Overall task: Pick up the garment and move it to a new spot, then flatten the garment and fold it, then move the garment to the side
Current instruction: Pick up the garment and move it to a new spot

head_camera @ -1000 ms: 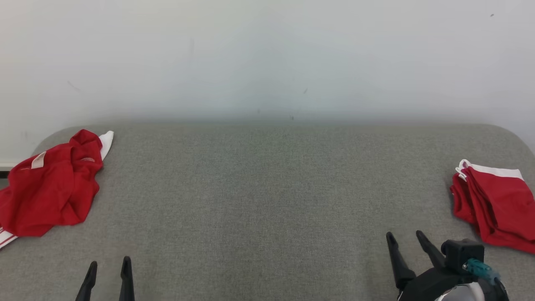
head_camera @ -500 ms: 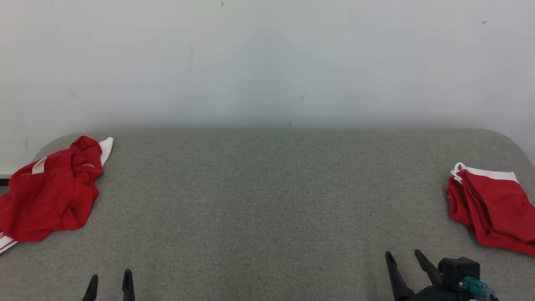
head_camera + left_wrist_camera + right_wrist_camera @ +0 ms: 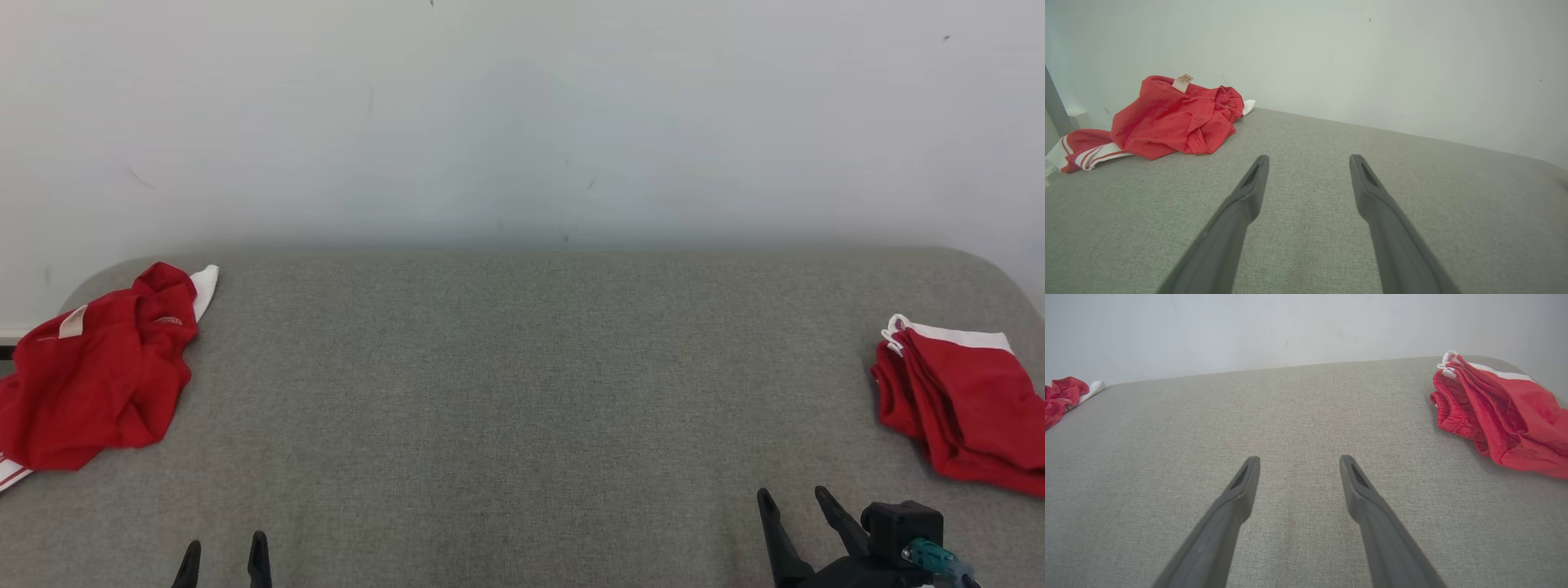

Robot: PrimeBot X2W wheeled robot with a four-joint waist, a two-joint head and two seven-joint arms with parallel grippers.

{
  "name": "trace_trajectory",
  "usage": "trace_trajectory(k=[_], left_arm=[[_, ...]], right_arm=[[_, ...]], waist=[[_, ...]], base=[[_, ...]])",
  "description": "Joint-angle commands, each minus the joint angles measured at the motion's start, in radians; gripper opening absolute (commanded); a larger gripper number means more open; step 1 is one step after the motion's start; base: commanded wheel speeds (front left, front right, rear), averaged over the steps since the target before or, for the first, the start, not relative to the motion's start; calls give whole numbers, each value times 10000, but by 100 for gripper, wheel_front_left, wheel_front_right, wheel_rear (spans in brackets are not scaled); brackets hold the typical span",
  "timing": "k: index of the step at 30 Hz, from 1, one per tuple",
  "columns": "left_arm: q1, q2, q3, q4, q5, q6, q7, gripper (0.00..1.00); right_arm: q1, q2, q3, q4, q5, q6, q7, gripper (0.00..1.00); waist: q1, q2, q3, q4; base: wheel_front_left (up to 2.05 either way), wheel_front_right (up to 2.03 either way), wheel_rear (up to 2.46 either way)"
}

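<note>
A crumpled red garment (image 3: 98, 371) with white trim lies at the far left of the grey padded table (image 3: 522, 384); the left wrist view has this garment (image 3: 1175, 116) ahead and to the left. A second red garment (image 3: 963, 400), folded with a white band, rests at the right edge and also appears in the right wrist view (image 3: 1502, 412). My left gripper (image 3: 226, 543) stands open and empty at the near left, well short of the crumpled one (image 3: 1309, 157). At the near right my right gripper (image 3: 792, 492) is open and empty (image 3: 1299, 458), left of the folded garment.
A plain pale wall (image 3: 522, 122) rises directly behind the table. The table's rounded corners lie close to both garments, and the crumpled one hangs a little over the left edge. Bare grey fabric stretches between the two garments.
The whole head picture has shifted down a little, so the camera moved. Both grippers sit slightly lower in view, drawn back toward the near edge. The garments have not changed shape.
</note>
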State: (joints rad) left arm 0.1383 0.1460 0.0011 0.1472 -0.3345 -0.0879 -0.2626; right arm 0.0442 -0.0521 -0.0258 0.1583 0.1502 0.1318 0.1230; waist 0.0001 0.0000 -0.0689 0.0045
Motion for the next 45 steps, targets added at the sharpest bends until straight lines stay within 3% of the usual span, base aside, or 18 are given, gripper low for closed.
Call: trace_trajectory(k=[1,10,32,45], left_arm=[[50,1,-13,-61,100,39,-2,100],[119,91,-84,-238,48,153,193,100],[526,589,-23,-917,-115,373,772,100],[860,446,224,-1249,-278,688,486,100]], right_arm=[[117,25,-9,31,106,-19,-26,100],[173,26,114,81,350,-19,-26,100],[11,22,763,670,943,-19,-444,100],[-677,18,1205,990,765,-19,-411,100]], waist=[[-1,0,-5,26],[-1,0,-69,742],[-1,0,-157,4619],[-1,0,241,4938]], base=[[0,0,0],[0,0,0],[0,0,0],[0,0,0]])
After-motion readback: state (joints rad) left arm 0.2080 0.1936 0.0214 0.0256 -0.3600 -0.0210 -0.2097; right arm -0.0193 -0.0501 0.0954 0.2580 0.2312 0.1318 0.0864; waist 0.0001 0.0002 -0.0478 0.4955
